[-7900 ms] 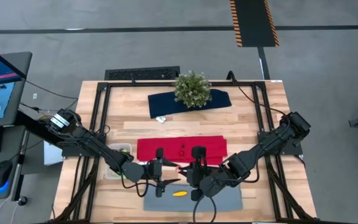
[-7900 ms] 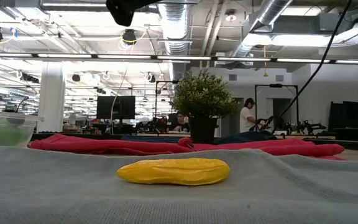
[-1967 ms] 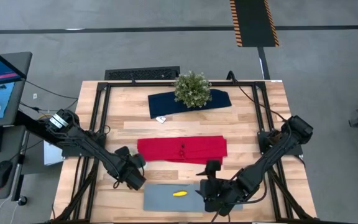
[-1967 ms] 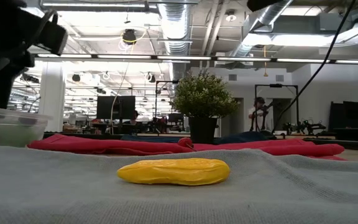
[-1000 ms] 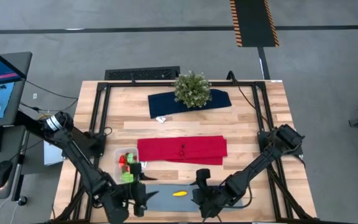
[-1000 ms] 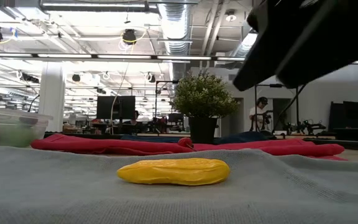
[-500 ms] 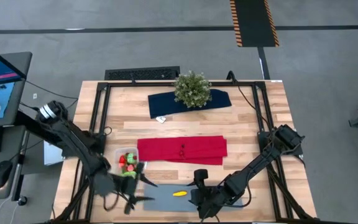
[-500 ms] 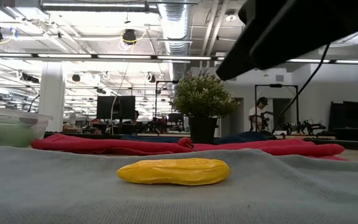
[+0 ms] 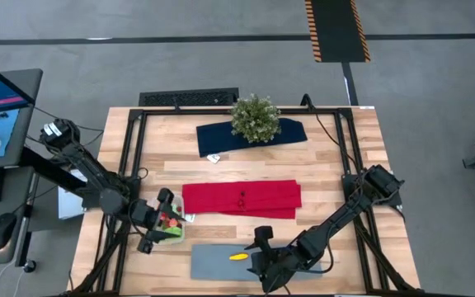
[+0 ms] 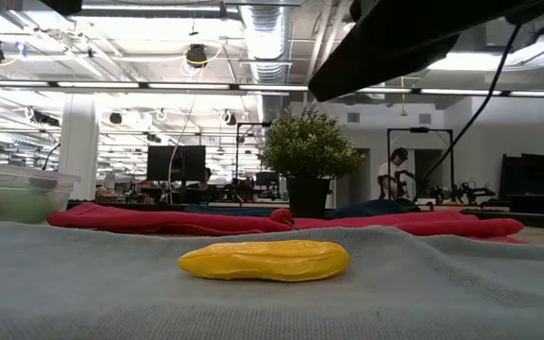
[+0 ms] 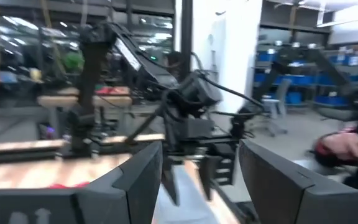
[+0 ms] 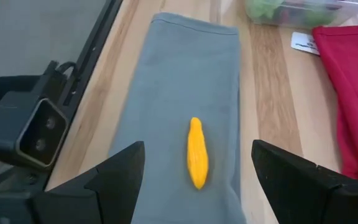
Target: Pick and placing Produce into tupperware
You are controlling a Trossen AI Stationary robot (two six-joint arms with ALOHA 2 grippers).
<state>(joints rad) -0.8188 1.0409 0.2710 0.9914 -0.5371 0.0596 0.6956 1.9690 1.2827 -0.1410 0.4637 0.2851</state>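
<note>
Nearby, red cloth [image 9: 241, 198] borders tupperware [image 9: 170, 224] and grey mat [image 9: 221, 260].

My desk [image 9: 336, 157] is pale, smooth wood. The grey mat [image 12: 185, 81] looks like soft matt cloth. The tupperware [image 10: 12, 194] is clear plastic.

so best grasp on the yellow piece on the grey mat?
Probably the middle, from straight above. The yellow piece lies flat and alone on the grey mat, long and slim, tapering at both ends, so closing across its narrow width suits. The right gripper is open and already in line above it.
</note>
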